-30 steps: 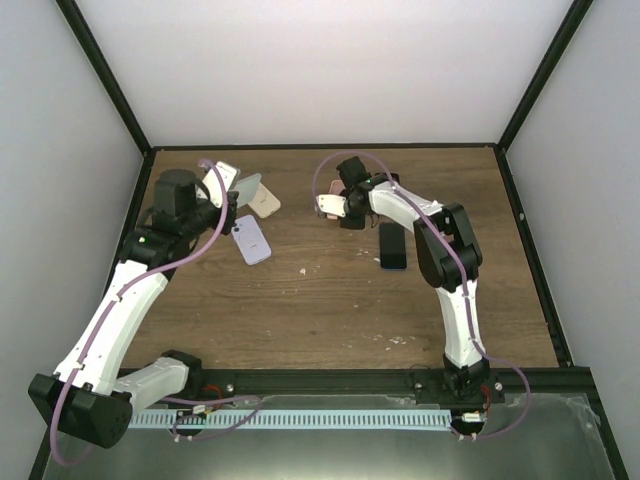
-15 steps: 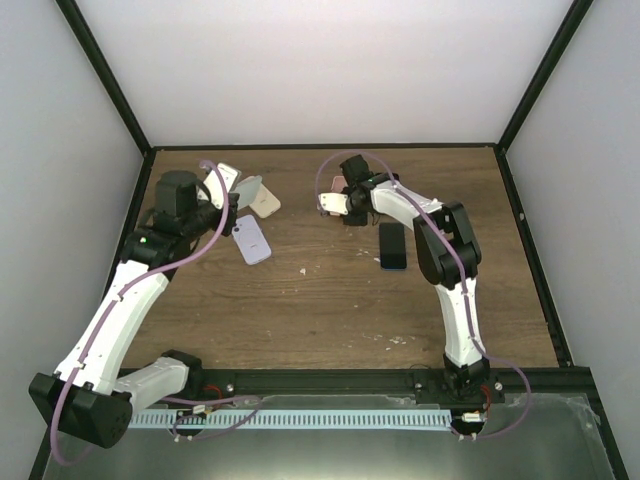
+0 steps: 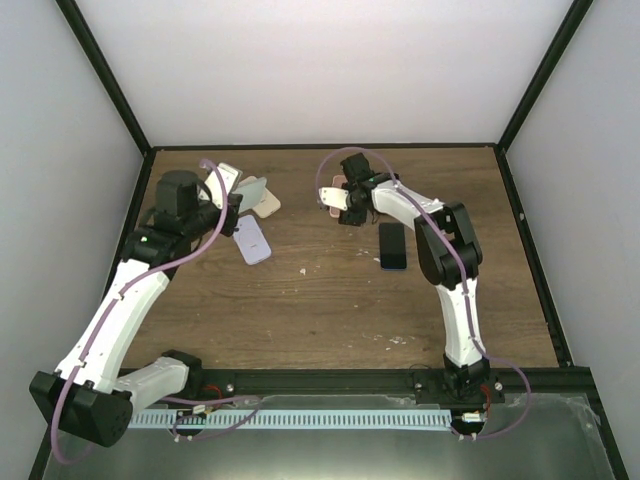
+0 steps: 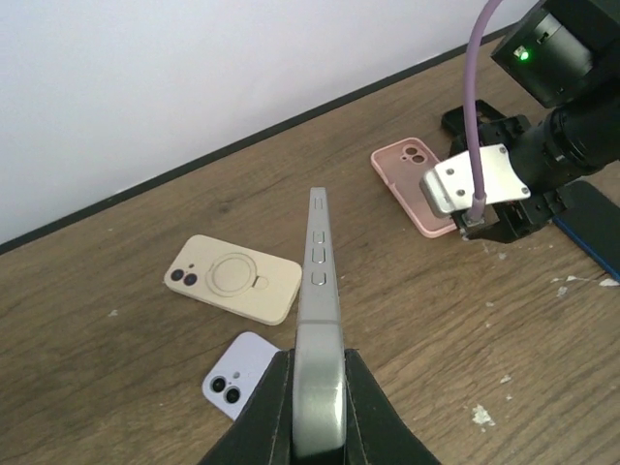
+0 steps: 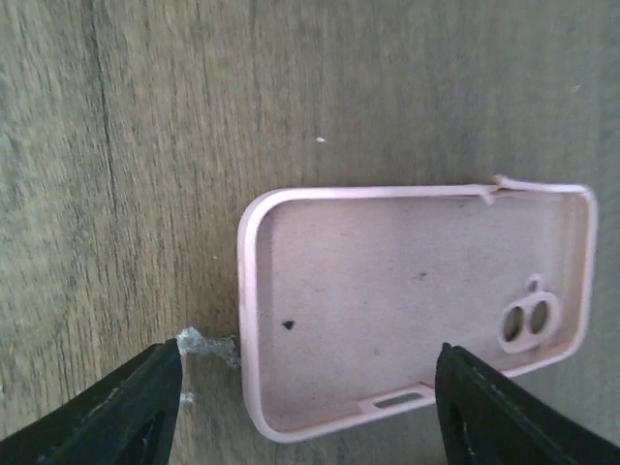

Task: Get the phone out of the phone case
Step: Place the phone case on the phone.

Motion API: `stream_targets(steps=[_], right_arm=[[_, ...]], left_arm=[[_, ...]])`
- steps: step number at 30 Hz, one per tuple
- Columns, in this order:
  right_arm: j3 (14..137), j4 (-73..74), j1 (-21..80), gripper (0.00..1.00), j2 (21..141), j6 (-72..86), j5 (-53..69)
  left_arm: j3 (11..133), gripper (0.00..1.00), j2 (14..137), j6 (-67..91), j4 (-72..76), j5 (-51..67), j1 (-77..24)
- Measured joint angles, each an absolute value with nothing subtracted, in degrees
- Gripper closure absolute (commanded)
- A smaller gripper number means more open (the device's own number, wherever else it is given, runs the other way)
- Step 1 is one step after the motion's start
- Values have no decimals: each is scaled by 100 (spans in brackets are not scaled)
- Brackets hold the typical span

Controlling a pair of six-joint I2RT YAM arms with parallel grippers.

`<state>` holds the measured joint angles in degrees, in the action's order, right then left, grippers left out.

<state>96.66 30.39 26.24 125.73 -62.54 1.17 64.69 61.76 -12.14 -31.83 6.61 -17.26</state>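
Currently, left gripper (image 4: 318,392) clenched on a slim grey metal-edged phone (image 4: 318,271), held edge-up; right gripper (image 5: 310,407) hung released over the empty pink rounded-rectangle phone case (image 5: 417,305) on the wooden worktop (image 5: 145,145).

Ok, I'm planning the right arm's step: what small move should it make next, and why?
Probably lift the right gripper away from the pink case: it lies empty on the table between the open fingers, nothing is left to pull. The left gripper is shut on a grey phone held on edge, likely the one needing help next.
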Motion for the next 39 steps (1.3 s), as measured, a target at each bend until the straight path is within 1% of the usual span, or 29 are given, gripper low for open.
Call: stream_targets(steps=[4,10,13,17,20,24,30,33,36,39], right_arm=[[9605,2910,2650,21,12239,-5996,137],[9465,2241,2720,14,11207,-5518,34],[9465,1846,2744,1,10864,-5273,1],[9513,1778,2783,0,10630,-5046,121],[9800,2305,2797,0,10624,-4908,567],[10110,3096,2797,0,10440,-4792,1452],[10759,4366,2803,0,9972,-4652,2943],[10860,4807,2847,0,9620,-4552,3664],[10755,5111,2945,0,9334,-4427,4316],[10733,5468,3028,0,9314,-4292,4901]], left_arm=[[6469,100,6235,-987,-3183,860,-1723],[6486,100,6451,-556,-3203,1253,-1704],[6549,100,6615,-381,-3242,1542,-1603],[6558,100,6663,-395,-3269,1885,-1509],[6558,100,6624,-770,-3271,2311,-1468],[6702,100,6571,-1439,-3498,3173,-1341],[7435,100,6595,-2729,-4407,4278,-1297],[7771,100,6580,-3516,-4982,4740,-1299],[7811,100,6381,-4375,-5433,5096,-1308],[7627,100,5861,-5459,-5680,5133,-1476]])
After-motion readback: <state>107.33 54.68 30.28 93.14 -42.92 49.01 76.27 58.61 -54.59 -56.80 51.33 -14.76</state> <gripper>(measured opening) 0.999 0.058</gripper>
